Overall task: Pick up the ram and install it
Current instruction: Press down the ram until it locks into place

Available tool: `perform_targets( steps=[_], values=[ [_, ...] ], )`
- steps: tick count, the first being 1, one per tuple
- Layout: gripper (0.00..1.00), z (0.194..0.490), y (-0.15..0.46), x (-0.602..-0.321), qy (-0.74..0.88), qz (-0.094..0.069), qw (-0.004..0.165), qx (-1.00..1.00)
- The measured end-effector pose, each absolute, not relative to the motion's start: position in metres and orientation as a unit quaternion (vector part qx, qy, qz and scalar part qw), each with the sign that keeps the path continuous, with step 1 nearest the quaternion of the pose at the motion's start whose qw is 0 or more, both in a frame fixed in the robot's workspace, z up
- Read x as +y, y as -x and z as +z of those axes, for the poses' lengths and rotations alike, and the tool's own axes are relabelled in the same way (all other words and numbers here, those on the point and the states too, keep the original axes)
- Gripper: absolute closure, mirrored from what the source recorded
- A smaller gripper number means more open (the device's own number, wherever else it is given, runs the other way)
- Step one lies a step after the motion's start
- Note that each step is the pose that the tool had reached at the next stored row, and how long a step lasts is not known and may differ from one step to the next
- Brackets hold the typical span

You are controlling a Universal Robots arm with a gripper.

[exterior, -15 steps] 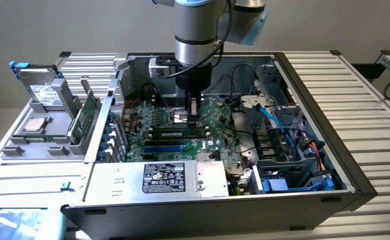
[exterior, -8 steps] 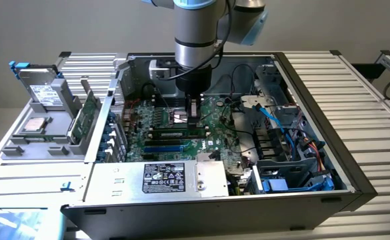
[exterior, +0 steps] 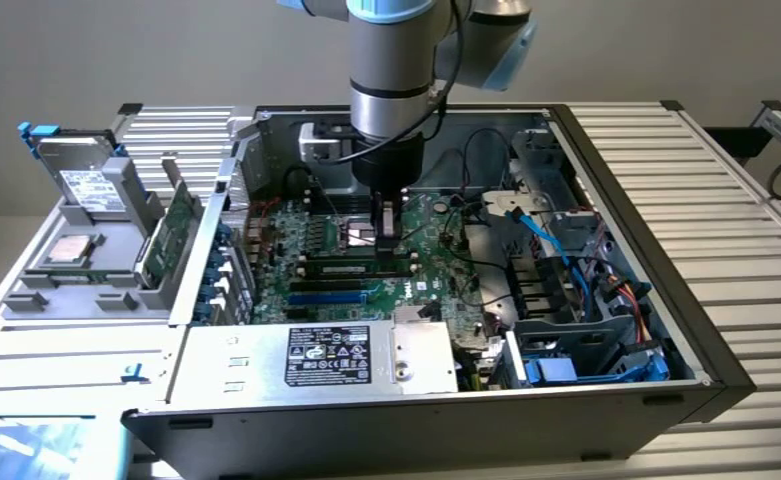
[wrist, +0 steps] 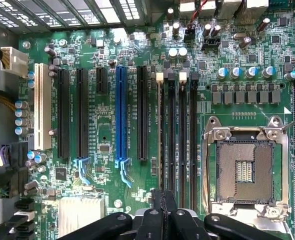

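1. the gripper [wrist: 162, 220] hangs low over the motherboard [wrist: 102, 115], its fingers close together on a thin dark edge, likely the ram [exterior: 350, 266].
2. the ram lies along the memory slots [wrist: 180, 145].
3. i cannot tell if it is pushed fully in.

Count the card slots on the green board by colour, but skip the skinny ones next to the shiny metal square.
White slot: 1
Blue slot: 1
Black slots: 4, one of them short
Total: 6
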State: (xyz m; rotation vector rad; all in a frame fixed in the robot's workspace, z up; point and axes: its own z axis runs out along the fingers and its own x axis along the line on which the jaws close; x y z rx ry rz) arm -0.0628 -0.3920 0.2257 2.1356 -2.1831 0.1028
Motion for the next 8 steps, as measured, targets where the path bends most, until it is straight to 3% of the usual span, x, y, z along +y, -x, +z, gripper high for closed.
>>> perform_targets(
  steps=[8],
  values=[
    [0.88, 0.243, 0.069, -0.392, -0.698, 0.033, 0.043, -0.714]
  ],
)
